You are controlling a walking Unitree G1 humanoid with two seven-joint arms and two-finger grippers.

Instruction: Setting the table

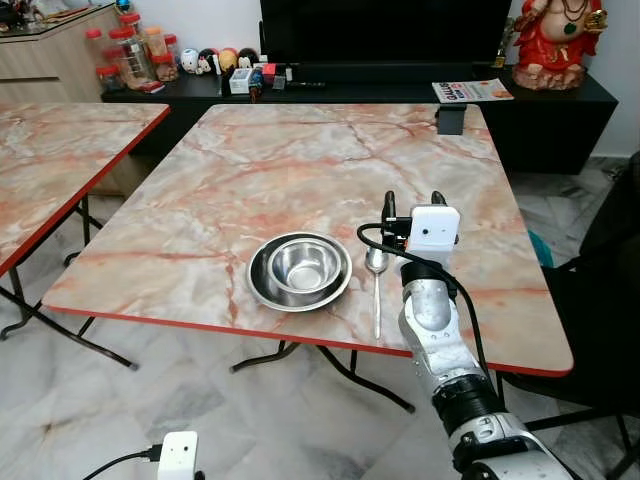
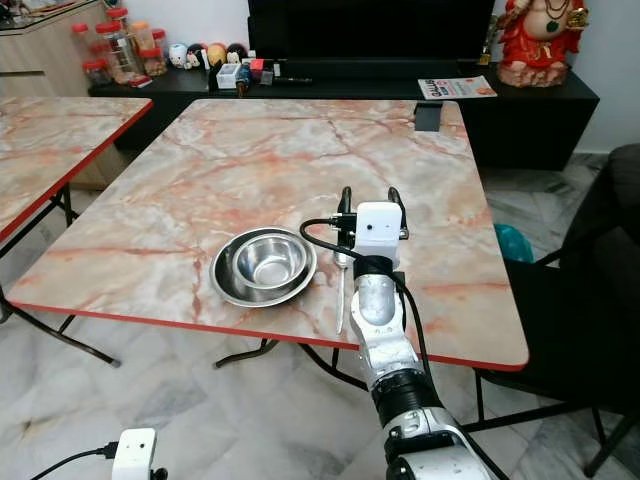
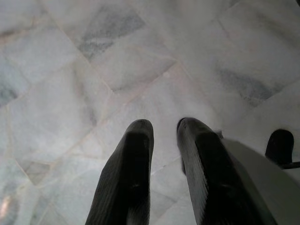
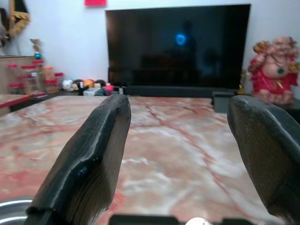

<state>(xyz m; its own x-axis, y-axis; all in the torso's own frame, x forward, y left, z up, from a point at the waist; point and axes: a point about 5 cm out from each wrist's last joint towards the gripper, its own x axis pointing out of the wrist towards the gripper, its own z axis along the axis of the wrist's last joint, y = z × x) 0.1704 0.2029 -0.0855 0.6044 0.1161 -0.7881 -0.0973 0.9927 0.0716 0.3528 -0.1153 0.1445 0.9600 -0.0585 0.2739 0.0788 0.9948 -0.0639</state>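
From the head, a steel bowl [image 1: 300, 270] sat near the table's [image 1: 300, 170] near edge, a spoon [image 1: 376, 285] just to its right. The right gripper [image 1: 412, 203] hovered over the spoon, fingers apart. The right wrist view showed its fingers [image 4: 89, 159] spread wide. The left gripper [image 3: 161, 129] hung over floor tiles [image 3: 93, 70], fingers nearly together.

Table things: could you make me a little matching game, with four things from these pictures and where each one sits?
Things:
1. steel bowl
2. spoon
3. right gripper
4. red statue

Places:
A. on the dark cabinet behind the table
B. inside the steel plate
C. over the table, beside the spoon's head
D. flat on the table, right of the plate

Pairs: 1-B, 2-D, 3-C, 4-A
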